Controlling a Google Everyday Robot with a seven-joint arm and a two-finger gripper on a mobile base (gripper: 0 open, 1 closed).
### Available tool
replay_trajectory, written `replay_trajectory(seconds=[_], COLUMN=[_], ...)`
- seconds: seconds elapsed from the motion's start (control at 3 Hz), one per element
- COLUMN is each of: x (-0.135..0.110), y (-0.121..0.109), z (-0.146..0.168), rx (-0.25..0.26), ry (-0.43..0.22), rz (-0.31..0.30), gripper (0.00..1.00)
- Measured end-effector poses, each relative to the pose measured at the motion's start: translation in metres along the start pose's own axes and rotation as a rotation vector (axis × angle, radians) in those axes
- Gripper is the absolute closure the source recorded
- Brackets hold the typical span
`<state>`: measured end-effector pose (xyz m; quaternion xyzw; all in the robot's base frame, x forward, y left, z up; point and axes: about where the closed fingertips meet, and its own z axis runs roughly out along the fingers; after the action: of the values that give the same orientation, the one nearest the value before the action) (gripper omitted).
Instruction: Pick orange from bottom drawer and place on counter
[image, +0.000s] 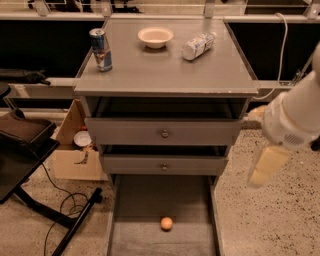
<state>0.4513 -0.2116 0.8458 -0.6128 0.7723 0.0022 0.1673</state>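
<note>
Speckled floor, grey three-drawer cabinet centre frame. Bottom drawer (150, 200) is pulled out toward the camera. The orange (166, 223) sits on the drawer floor, roughly centred between the side walls, touching neither.

On the counter (165, 72): can (100, 49) upright at the left, cream bowl (155, 36) at the back middle, plastic bottle (198, 45) lying on its side to the right of the bowl.

The white arm (295, 112) enters from the right edge, angled down and to the left. The gripper (267, 166) hangs off its end to the right of the cabinet, beside the middle drawer (162, 164) and over the floor. It is well apart from the orange and above it in frame. Its fingers are spread fully open.

A cardboard box (75, 152) sits on the floor left of the cabinet.
</note>
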Motion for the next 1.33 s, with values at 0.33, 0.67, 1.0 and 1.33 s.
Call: replay_trajectory(seconds=[0.33,0.67,1.0,1.33], x=[0.021,0.044,0.054,0.069], y=[0.023,0.068,0.082,0.095], z=[0.075,0.181,0.252,0.336], rx=[-0.037,-0.105,-0.119,-0.196], ry=[-0.057,-0.162,-0.215,-0.250], rz=[0.036,0.115,0.177,0.258], gripper=[0.00,0.00,0.00,0.00])
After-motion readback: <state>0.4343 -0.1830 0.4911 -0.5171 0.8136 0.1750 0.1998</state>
